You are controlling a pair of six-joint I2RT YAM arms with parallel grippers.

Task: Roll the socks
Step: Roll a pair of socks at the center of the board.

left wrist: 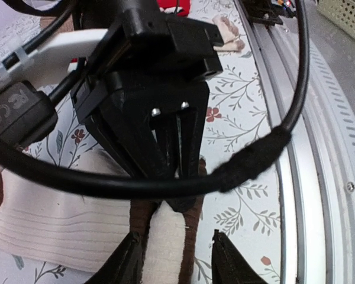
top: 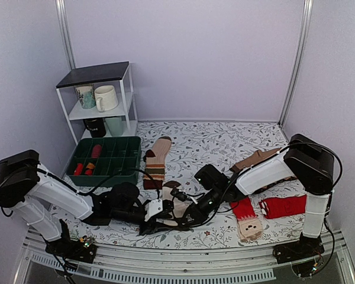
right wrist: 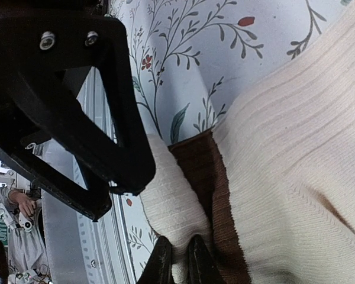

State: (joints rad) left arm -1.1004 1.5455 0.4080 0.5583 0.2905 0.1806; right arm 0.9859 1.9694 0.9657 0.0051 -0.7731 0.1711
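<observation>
The cream-white sock (top: 177,204) with a dark brown cuff lies at the table's near middle, between both arms. My right gripper (right wrist: 178,261) is shut on a fold of its cream cloth (right wrist: 183,201) beside the brown cuff (right wrist: 216,189). In the left wrist view, the right gripper (left wrist: 178,198) pinches the sock from above. My left gripper (left wrist: 177,260) is open and straddles the cuff (left wrist: 165,236). Its left finger (left wrist: 125,260) touches the brown edge. Its right finger (left wrist: 232,261) stands apart over the cloth-covered table. Both grippers (top: 161,220) (top: 186,214) meet over the sock.
A tan striped sock (top: 157,157) lies behind, beside a green divided tray (top: 106,155). A white shelf with mugs (top: 100,97) stands at the back left. Red socks (top: 282,206) (top: 244,208) and a brown sock (top: 254,160) lie on the right. The metal rail (left wrist: 319,177) runs close by.
</observation>
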